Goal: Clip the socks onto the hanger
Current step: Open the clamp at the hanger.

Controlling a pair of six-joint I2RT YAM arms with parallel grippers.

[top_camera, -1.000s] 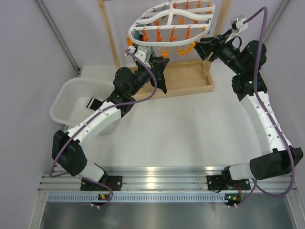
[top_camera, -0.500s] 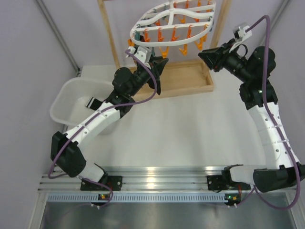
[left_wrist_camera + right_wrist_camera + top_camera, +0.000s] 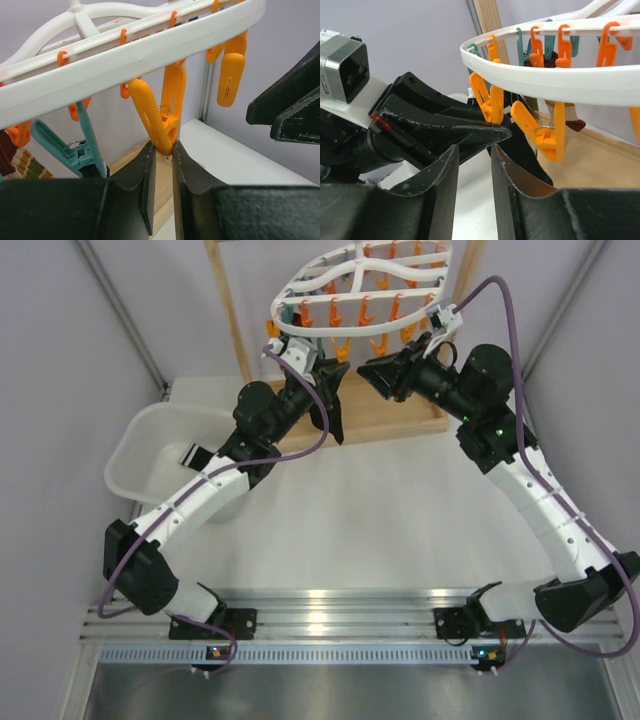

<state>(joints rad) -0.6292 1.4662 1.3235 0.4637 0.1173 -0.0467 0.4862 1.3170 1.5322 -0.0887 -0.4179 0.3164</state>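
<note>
Entry: sock-clipping, stage of handling a peg on the hanger. Hanger (image 3: 545, 75): white oval frame hung inside the wooden stand (image 3: 228, 310), with orange and teal pegs dangling from its rim. Left gripper (image 3: 164, 150): raised directly under 1 orange peg (image 3: 149, 115), fingers drawn nearly together with the peg's closed tip sitting just between their tips. A dark sock (image 3: 334, 422) hangs beneath this gripper in the top and right wrist views, judged to be hung from a teal peg behind it. Right gripper (image 3: 475, 147): fingers parted, empty, facing the same peg from the opposite side and just short of it. Next move, as judged: the right fingers close on the peg's 2 upper arms to spread its mouth, and the left lets go of the peg. Not legible: the dark sock's cuff or pattern. A striped fabric scrap (image 3: 17, 157) is cut off at the frame edge. The white tub (image 3: 135, 455) is partly hidden behind the left arm, contents unreadable.
</note>
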